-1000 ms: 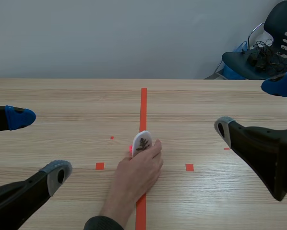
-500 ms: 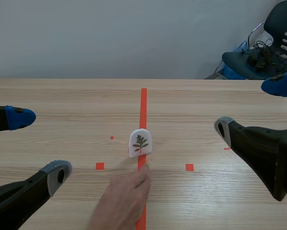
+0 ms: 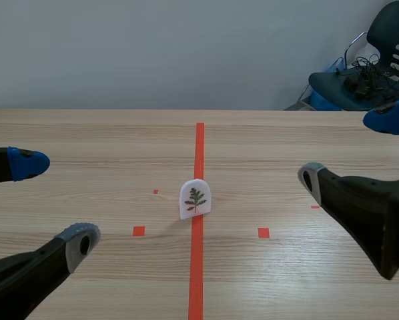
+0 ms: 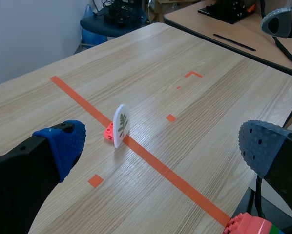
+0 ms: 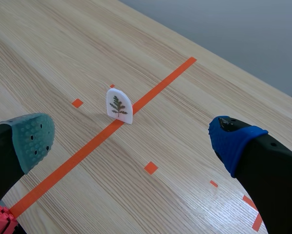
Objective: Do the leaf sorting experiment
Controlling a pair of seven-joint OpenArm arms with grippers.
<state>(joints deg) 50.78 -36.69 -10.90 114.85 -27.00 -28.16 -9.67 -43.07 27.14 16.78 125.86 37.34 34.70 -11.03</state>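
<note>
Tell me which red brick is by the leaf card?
The red brick on the orange line, right behind the leaf card. The other brick, with a green bit, lies at the near end of the line.

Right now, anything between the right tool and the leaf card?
No object. The right wrist view shows only bare table and orange tape marks between the open right tool and the upright leaf card.

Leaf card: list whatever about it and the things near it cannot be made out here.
1. Leaf card: the fine detail of its print is too small in every view.
2. Red piece behind the card: left wrist view, mostly covered by the card, so its shape is unclear.
3. Coloured bricks: left wrist view, cut off by the picture's edge.
</note>
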